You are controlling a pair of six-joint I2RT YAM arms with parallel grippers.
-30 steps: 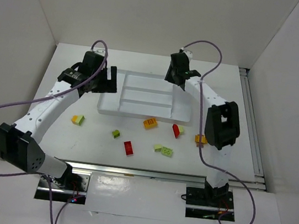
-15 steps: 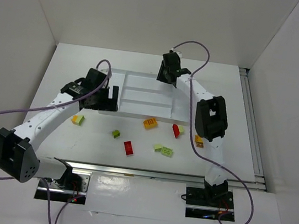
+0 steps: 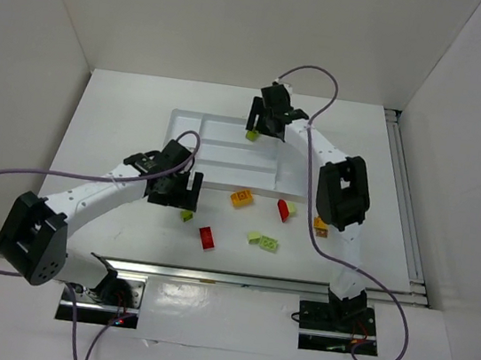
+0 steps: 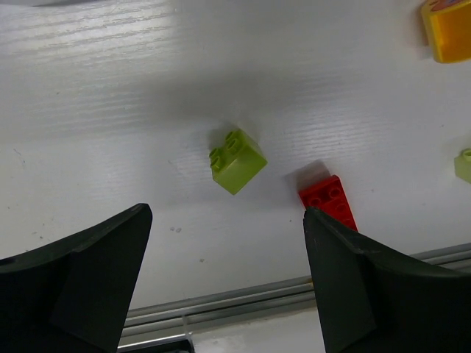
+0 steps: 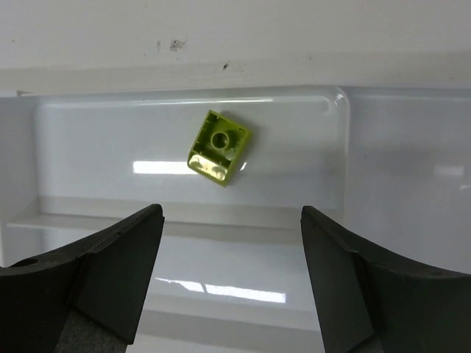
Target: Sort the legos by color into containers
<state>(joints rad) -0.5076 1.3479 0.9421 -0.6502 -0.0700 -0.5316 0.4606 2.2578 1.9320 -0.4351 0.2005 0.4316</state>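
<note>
Legos (image 3: pixel 240 199) mostly lie loose on the table (image 3: pixel 115 118) near the tray (image 3: pixel 217 152). One orange brick (image 3: pixel 320 226) is half hidden behind my right arm. My right gripper (image 5: pixel 229 217) stands spread with nothing between its fingers. Beyond it an upturned lime brick (image 5: pixel 218 148) shows its hollow side in the tray's farthest compartment; whether it rests on the floor I cannot tell. My left gripper (image 4: pixel 227 217) hangs wide apart above a second lime brick (image 4: pixel 237 160), not touching it, and one finger partly covers a red brick (image 4: pixel 331 200).
</note>
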